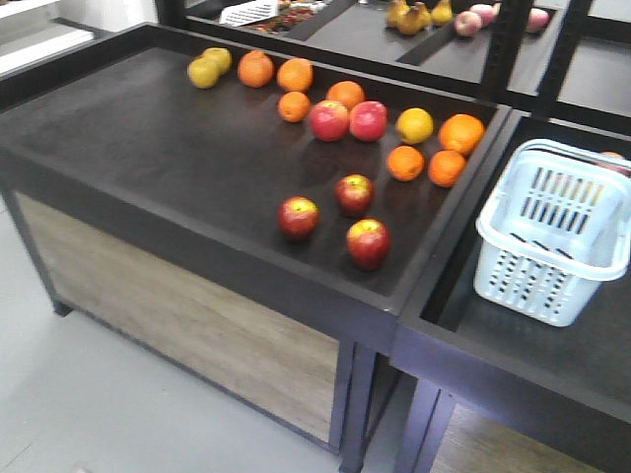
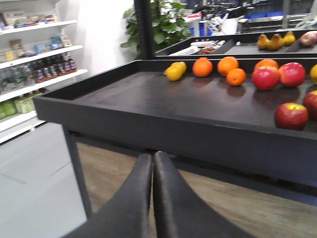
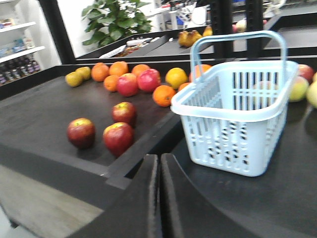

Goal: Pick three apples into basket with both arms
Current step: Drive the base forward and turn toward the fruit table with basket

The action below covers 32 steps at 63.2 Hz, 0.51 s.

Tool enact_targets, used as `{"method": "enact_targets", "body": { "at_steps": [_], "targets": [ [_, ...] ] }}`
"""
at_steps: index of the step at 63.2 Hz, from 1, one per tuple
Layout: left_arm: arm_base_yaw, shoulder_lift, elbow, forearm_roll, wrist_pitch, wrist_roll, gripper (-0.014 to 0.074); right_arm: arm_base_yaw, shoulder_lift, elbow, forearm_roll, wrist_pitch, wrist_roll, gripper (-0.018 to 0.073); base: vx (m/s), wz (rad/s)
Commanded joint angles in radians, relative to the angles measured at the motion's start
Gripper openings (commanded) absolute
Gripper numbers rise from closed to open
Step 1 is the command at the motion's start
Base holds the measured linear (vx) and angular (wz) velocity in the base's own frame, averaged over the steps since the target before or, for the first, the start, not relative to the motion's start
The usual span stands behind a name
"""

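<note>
Three apples [image 1: 354,194] are sitting loose and apart at the front right of the dark tray [image 1: 148,128]. One empty basket [image 1: 552,232] is standing on the neighbouring tray. The apples are probably firm, smooth and prone to rolling, so I am judging the widest girth the best hold. Two brighter apples [image 1: 349,120] and seven oranges [image 1: 295,74] are lying behind. Left gripper [image 2: 152,163] and right gripper [image 3: 159,161] are both showing jaws together, holding nothing.

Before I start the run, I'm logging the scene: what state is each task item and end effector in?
Left dark apple, loose on the table, not picked.
Rear dark apple, loose on the table, not picked.
Front dark apple, loose on the table, not picked.
Basket, upright, handle raised, no apple visible inside.
Left end effector, shut, empty.
Right end effector, shut, empty.
</note>
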Motion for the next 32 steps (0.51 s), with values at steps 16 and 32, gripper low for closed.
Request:
{"method": "enact_targets", "body": {
  "at_steps": [16,32],
  "targets": [
    [-0.002,-0.016,0.008,-0.010,-0.067,-0.001,-0.0006,0.001,-0.013,0.014,-0.010,-0.072,-0.004,-0.0004,0.10,-0.35],
    [-0.002,-0.016,0.008,-0.010,-0.067,-0.001,-0.0006,0.001,-0.013,0.014,-0.010,-0.072,-0.004,-0.0004,0.11,-0.28]
  ]
}}
